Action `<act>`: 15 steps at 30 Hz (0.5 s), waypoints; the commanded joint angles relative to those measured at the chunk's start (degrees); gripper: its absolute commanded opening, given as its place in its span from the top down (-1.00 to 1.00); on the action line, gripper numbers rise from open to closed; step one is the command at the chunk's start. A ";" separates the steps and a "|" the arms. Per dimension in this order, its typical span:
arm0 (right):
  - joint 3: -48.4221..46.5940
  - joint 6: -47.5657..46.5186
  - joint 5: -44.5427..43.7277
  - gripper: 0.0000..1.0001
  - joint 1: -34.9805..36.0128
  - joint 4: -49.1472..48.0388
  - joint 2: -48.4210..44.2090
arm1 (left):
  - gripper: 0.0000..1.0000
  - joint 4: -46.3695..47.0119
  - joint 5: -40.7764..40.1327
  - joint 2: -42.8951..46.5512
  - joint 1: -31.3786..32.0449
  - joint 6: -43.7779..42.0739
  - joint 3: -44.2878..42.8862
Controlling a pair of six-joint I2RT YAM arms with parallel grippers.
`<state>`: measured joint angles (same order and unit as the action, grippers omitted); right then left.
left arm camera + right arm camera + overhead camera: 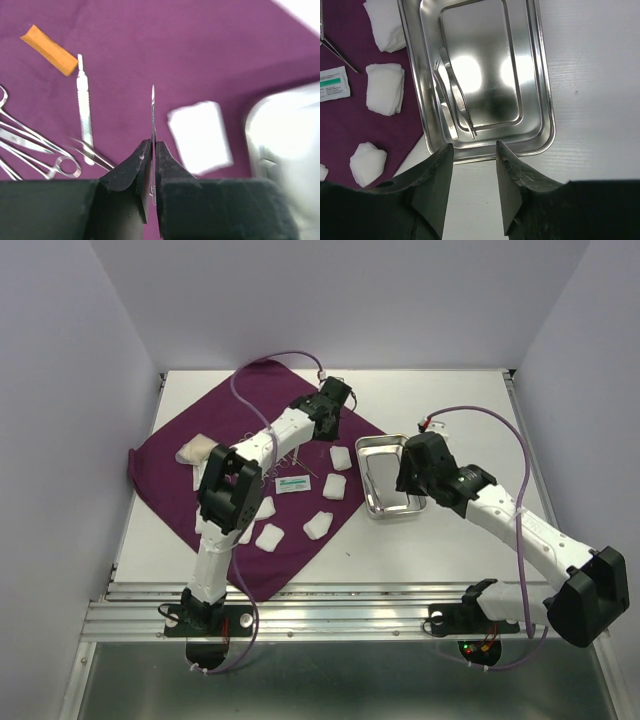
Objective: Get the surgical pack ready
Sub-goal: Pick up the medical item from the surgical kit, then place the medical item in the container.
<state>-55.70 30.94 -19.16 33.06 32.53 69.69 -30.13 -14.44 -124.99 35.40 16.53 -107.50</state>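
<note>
L wrist view: tray [287, 135] blurred, cut off at rt edge; gauze pad [200, 137] blurred; ring-handled tools [30, 145] cut off at left edge; thin metal tool [153, 115], base hidden betw. fingers [127, 172]. R wrist view: packet [332, 83] print unreadable.

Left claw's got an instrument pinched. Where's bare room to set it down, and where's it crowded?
For the thin instrument in the left claw: the steel tray is bare in its right half, between the tweezers by its left wall and its right rim. The table right of the tray is bare. Crowded: the purple cloth, dotted with gauze pads.
</note>
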 commanded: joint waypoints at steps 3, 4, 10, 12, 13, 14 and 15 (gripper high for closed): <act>-0.37 2.54 -3.08 0.09 0.25 0.51 -3.06 | 1.00 2.97 4.94 11.61 5.11 10.77 2.30; -0.37 2.81 -3.60 0.09 0.25 0.86 -3.33 | 1.00 3.06 5.12 11.78 5.73 11.84 2.39; 0.24 4.74 -5.98 0.08 0.25 3.23 -7.02 | 1.00 5.25 3.54 10.91 11.53 18.70 3.61; 0.16 5.27 -6.68 0.08 0.25 4.11 -7.99 | 1.00 6.31 3.45 10.03 13.20 21.51 4.14; -0.02 5.45 -6.94 0.08 0.25 5.07 -8.95 | 1.00 6.92 3.10 9.85 13.64 22.22 4.58; -0.11 5.54 -7.55 0.07 0.25 5.43 -9.39 | 1.00 8.67 2.75 9.50 14.43 23.88 5.89; -0.20 5.80 -7.82 0.07 0.25 5.96 -9.92 | 1.00 9.38 2.66 9.15 14.70 24.68 6.42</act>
<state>-55.59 34.96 -23.57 33.06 36.21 62.33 -24.49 -10.61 -115.37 49.25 34.87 -103.33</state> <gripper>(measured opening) 0.460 0.161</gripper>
